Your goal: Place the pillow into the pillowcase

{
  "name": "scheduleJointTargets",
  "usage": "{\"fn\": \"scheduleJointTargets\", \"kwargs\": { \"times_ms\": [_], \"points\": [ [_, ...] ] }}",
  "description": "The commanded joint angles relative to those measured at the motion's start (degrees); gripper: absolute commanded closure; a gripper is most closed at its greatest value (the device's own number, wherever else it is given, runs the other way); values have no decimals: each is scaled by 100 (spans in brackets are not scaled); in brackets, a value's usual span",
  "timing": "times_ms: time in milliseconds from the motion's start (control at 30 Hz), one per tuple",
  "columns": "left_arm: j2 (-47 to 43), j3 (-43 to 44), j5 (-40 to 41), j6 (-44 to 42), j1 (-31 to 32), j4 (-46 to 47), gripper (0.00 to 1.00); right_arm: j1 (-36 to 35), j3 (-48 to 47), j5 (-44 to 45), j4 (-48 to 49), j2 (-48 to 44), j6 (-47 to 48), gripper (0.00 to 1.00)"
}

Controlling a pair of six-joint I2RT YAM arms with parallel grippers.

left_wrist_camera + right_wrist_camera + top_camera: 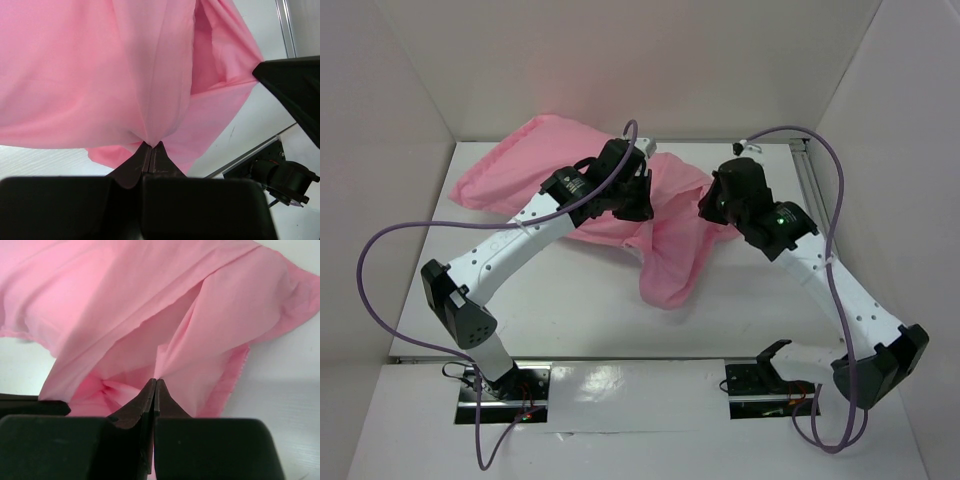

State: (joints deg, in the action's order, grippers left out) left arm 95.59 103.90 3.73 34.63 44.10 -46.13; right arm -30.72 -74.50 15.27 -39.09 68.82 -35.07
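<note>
The pillowcase (510, 170) runs left-right; mouth seemingly rightward.

The left arm (525, 232) reaches up and rightward from its base, elbow low at the left, wrist bent over mid-table. The right arm (835, 285) leans up and leftward, its wrist facing the other. The left gripper (151, 146) is pressed tight on a fold of the pillowcase (75, 75); the right gripper (155, 382) pinches the same cloth, tips together
</note>
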Motion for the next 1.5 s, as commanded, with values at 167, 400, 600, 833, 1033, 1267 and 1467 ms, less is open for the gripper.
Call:
{"fn": "scheduleJointTargets", "kwargs": {
  "times_ms": [167, 400, 600, 833, 1033, 1267, 1467],
  "points": [
    [-225, 87, 66, -18, 38, 210, 100, 5, 198, -567, 840, 62, 325, 100],
    [-278, 218, 67, -18, 38, 157, 100, -496, 613, -1580, 1635, 394, 686, 100],
    [-603, 412, 67, 35, 38, 157, 100, -496, 839, -1141, 956, 871, 590, 98],
    [-911, -228, -749, -131, 38, 157, 100, -76, 753, -201, 720, -675, 659, 25],
    [-981, -1459, -586, 24, 861, -474, 28, 1434, 577, -470, -256, -546, 1133, 21],
    [-2789, -3689, 305, 1765, 1321, -153, 18, 2905, 1139, -2141, -20, -395, 1318, 14],
    [-3380, -5475, -152, 2346, 1374, 1245, 6, 2791, 1525, -2317, -72, -482, 1318, 13]
  ]
}}
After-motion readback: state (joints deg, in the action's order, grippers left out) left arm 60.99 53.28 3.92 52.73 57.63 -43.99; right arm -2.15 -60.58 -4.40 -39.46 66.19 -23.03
